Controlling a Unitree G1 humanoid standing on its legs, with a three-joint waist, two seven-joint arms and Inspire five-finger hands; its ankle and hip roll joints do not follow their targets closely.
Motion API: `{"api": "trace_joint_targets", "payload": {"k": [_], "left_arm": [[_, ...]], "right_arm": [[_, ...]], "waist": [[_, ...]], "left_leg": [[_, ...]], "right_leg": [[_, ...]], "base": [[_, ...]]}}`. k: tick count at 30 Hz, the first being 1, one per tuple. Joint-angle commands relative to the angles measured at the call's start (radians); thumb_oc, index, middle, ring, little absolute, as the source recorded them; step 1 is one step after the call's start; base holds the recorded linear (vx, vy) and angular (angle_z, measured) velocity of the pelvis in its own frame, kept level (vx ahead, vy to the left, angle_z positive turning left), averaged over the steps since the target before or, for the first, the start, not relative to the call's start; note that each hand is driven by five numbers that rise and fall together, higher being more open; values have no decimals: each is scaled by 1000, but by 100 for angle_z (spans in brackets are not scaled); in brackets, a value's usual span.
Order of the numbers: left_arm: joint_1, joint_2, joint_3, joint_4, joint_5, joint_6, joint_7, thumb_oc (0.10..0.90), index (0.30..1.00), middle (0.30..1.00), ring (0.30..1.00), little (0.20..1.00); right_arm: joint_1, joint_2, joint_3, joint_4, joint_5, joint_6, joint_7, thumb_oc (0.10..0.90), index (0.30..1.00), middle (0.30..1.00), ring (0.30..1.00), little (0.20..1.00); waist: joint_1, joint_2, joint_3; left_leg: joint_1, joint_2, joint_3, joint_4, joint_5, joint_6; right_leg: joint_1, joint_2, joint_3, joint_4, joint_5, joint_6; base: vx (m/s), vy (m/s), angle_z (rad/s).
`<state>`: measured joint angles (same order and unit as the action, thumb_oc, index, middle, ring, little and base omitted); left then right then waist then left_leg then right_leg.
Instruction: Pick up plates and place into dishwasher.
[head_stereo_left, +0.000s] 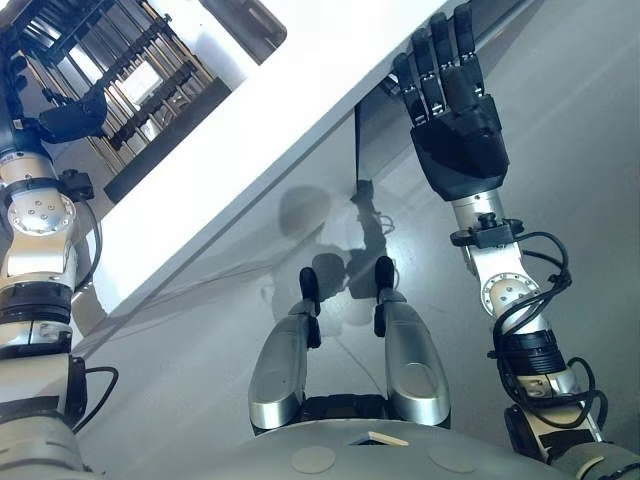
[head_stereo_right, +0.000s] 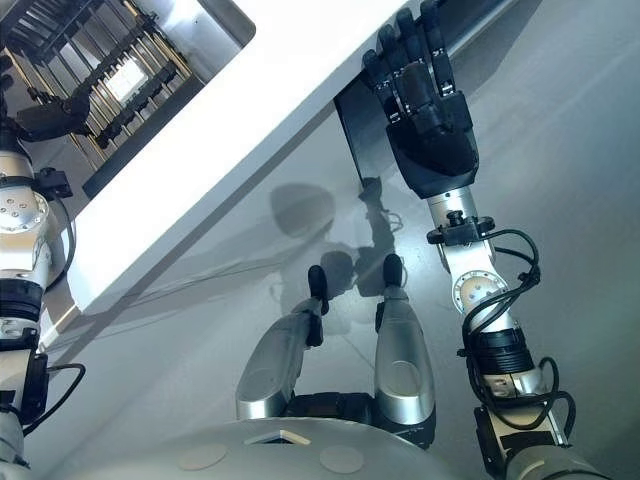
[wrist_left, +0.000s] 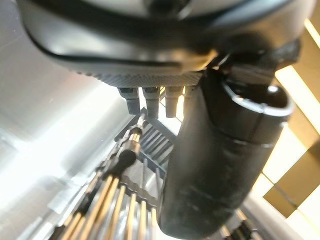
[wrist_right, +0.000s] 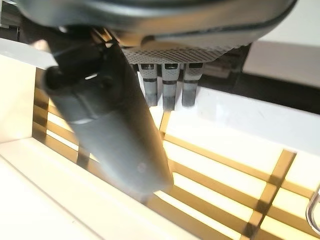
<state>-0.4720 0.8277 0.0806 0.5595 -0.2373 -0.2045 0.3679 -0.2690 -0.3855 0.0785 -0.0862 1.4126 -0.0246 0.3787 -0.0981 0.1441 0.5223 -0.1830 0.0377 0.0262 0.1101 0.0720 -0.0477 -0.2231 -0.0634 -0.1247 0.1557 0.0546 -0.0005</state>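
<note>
dishwasher rack (head_stereo_left: 130, 60): cut off by top edge | left hand (head_stereo_left: 72, 115): pose unclear

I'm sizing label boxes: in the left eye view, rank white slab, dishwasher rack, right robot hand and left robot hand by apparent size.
Largest first:
white slab
dishwasher rack
right robot hand
left robot hand

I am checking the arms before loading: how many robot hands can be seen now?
2. The left hand is by the dishwasher rack; the right hand, fingers straight, is at the white counter's edge.
</note>
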Motion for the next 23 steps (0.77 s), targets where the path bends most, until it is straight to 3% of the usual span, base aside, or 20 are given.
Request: {"api": "trace_joint_targets", "payload": {"k": [1,4,11,13,16,20,23], "left_arm": [[49,-25,22,-25,-3,-94,44,800,900,900,900,900],[126,-49,50,-54,0,-108,31,800,900,900,900,900],[376,-183,132,-239,-1,-122,2,800,900,900,900,900],[398,-209,146,-260,-25,-116,-31,800,900,900,900,900],[415,-232,157,-268,-23,-111,-47,800,900,900,900,900],[427,-252,160,-240,-35,-124,-58,800,900,900,900,900],[428,-254,158,-227,-53,-130,-61,800,900,900,900,900]], "right_arm": [[-261,98,52,-213,-148,-86,-58,800,900,900,900,900],[-161,96,-12,-132,-359,-185,-219,800,900,900,900,900],[143,33,-148,51,-753,-390,-350,800,900,900,900,900],[173,16,-175,90,-905,-441,-460,800,900,900,900,900],[200,3,-209,133,-1035,-483,-606,800,900,900,900,900],[241,-1,-257,251,-1073,-510,-769,800,900,900,900,900],[265,8,-279,351,-1031,-485,-813,800,900,900,900,900]], "waist": [[47,-104,-97],[42,-108,-138],[25,-109,-222],[20,-110,-239],[15,-110,-258],[4,-106,-287],[0,-105,-303]], "left_leg": [[27,-112,58,79,-111,78],[70,-116,60,34,-106,82],[161,-120,72,-28,-119,102],[183,-120,71,-45,-120,104],[206,-119,71,-66,-120,105],[241,-116,74,-99,-119,106],[260,-114,76,-117,-120,106]], "right_leg": [[56,35,63,18,-75,34],[87,37,73,-10,-70,43],[144,44,92,-39,-71,58],[159,47,94,-43,-74,61],[175,51,97,-48,-76,64],[196,56,98,-52,-82,70],[214,57,97,-62,-84,73]], "base": [[133,89,11],[127,97,8],[117,103,14],[77,53,17],[40,32,-4],[37,36,-3],[3,4,-1]]}}
